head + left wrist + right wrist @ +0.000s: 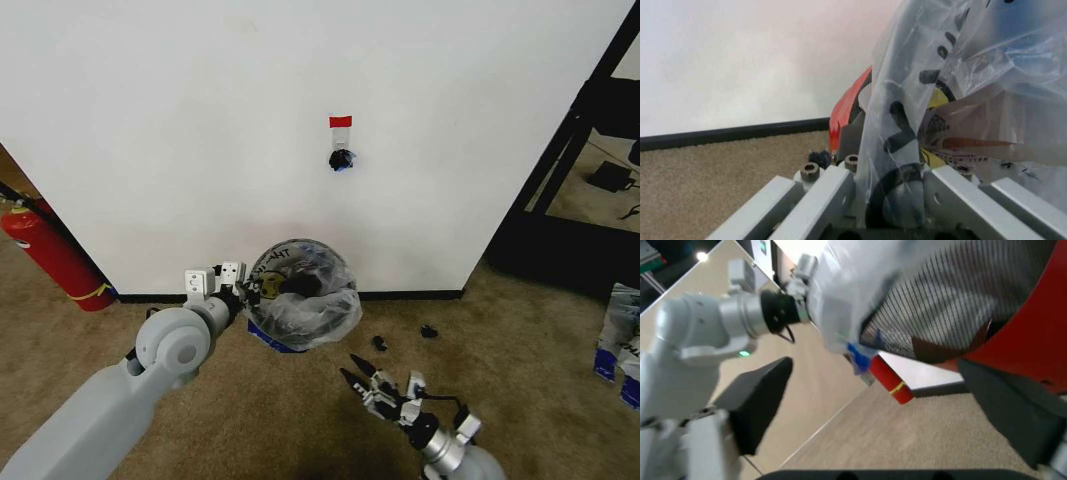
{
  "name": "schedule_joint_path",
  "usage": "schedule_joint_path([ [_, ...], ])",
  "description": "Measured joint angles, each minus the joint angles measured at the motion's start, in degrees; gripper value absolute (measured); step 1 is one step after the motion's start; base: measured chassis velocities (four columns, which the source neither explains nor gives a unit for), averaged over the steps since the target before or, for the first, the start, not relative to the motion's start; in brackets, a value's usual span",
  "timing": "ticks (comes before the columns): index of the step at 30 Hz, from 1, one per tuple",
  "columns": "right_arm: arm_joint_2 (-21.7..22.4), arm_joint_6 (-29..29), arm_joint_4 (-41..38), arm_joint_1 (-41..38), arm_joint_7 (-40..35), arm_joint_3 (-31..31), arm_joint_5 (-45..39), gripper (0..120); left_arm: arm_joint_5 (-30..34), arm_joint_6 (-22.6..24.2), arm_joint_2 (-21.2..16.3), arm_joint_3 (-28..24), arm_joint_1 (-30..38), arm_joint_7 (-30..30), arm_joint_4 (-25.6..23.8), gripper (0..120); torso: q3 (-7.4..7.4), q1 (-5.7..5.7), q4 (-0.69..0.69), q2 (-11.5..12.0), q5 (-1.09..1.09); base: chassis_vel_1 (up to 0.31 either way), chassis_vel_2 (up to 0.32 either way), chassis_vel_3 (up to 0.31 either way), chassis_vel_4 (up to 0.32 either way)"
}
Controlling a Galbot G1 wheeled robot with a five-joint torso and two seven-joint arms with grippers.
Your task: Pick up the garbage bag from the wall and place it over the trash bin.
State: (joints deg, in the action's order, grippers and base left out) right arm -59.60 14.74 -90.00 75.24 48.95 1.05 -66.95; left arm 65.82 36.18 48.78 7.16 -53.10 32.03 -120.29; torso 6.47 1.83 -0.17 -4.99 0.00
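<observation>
While left gripper (243, 290) clamps garbage bag (305, 295) | lettering unreadable | right gripper (362, 381) wide.

One garbage bag (305, 300), one trash bin (283, 338), two small black scraps, one fire extinguisher (55, 257).

The head camera looks down from high up at the wall (200, 120) and the carpet (300, 420), with the trash bin (300, 292) by the baseboard. The left wrist camera sits very close to the garbage bag (960, 90), facing the wall. The right wrist camera seems low and tilted, close beside the bin. All three share the bin.
</observation>
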Motion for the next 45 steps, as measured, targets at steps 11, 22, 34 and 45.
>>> schedule_joint_path([
  [11,-2.15,0.51,1.15,-2.00,-0.82,-2.12,-0.02,90,0.09,0.98,0.06,-0.79,-0.12,-0.23,-1.93,0,0.00,0.00,0.00,0.00,0.00,0.000,0.000,0.000,0.000],
  [22,-3.47,0.62,2.34,-3.66,-1.21,-4.62,1.61,52,0.22,1.65,0.54,-1.58,0.12,-0.36,-2.47,0,0.00,0.00,0.00,0.00,0.00,0.000,0.000,0.000,0.000],
  [34,-3.58,0.89,1.79,-3.86,-0.98,-4.17,1.73,16,0.24,1.79,0.17,-1.23,-0.47,-0.46,-3.11,0,0.00,0.00,0.00,0.00,0.00,0.000,0.000,0.000,0.000],
  [45,-3.45,2.00,1.53,-3.01,0.59,-2.70,2.87,0,0.07,1.89,0.05,-1.03,-1.37,-0.48,-3.91,0,0.00,0.00,-0.01,0.00,0.00,0.000,0.000,0.000,0.000],
])
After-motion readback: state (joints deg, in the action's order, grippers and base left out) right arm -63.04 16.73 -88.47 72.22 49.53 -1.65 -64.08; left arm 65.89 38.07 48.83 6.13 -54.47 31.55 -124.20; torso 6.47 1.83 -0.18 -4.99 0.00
